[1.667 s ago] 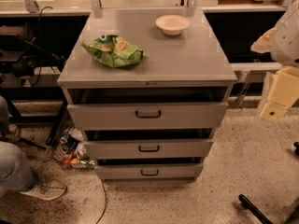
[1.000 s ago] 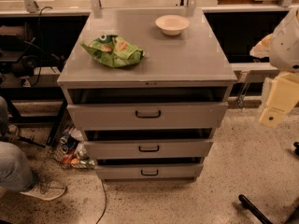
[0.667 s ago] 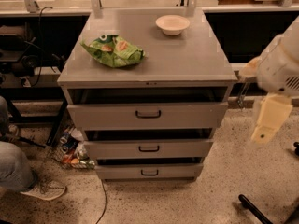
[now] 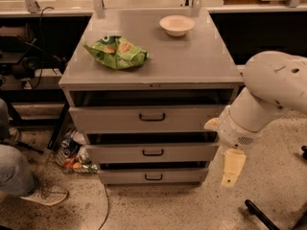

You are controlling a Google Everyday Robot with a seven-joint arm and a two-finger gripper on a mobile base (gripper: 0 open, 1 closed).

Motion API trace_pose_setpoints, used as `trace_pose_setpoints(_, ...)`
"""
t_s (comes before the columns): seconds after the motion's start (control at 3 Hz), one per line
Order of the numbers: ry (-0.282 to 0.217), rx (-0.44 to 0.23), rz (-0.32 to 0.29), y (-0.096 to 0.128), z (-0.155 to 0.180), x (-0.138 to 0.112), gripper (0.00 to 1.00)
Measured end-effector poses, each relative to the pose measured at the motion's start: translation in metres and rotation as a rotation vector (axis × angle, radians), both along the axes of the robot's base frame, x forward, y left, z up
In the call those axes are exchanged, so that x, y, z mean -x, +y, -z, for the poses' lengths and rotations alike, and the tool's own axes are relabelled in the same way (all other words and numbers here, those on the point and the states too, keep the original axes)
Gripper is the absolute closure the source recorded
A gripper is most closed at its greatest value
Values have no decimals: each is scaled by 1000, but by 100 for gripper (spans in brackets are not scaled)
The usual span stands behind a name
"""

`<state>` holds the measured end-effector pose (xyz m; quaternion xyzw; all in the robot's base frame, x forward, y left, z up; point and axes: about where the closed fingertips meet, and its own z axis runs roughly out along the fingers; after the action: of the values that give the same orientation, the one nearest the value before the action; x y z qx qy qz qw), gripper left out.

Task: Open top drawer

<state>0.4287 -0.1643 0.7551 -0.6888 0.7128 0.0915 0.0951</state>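
The top drawer is the widest grey front of three, just under the cabinet top. Its small black bar handle sits at the middle of the panel. A dark gap shows above the front. Two narrower drawer fronts lie below it. My white arm comes in from the right. My gripper hangs down as a cream piece beside the cabinet's right edge, level with the lower drawers. It is well to the right of the top handle and below it, touching nothing.
A green snack bag and a white bowl rest on the cabinet top. A person's leg and shoe are at the lower left. Cans and clutter lie by the cabinet's left foot. A black chair base is at the lower right.
My arm has swung left and down from the right edge toward the cabinet's right side. The drawers, bag and bowl have not moved.
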Motion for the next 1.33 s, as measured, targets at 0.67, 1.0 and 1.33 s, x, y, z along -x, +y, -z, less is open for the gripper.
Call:
trace_pose_setpoints(0.67, -55, -22, -17, 9, 6, -16, 0)
trace_pose_setpoints(1.0, -165, -47, -38, 24, 10, -53, 0)
trace_pose_setpoints(1.33, -268, -63, -29, 39, 14, -96, 0)
